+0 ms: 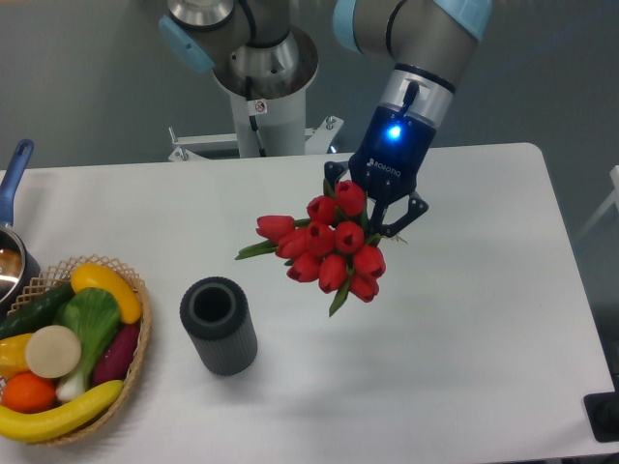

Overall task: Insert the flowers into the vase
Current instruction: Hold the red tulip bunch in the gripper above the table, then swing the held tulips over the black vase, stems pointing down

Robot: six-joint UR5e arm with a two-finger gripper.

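The flowers (329, 246) are a bunch of red tulip buds with green leaves, held in the air above the middle of the white table (464, 329). My gripper (375, 208) is shut on their stems, which are hidden behind the buds and fingers. The buds point toward the camera and to the left. The vase (219, 325) is a dark grey ribbed cylinder standing upright on the table, below and to the left of the bunch, its round mouth open and empty. The flowers are apart from the vase.
A wicker basket (135, 353) with fruit and vegetables sits at the front left edge. A pot with a blue handle (14, 174) is at the far left. The arm's base (261, 87) stands behind the table.
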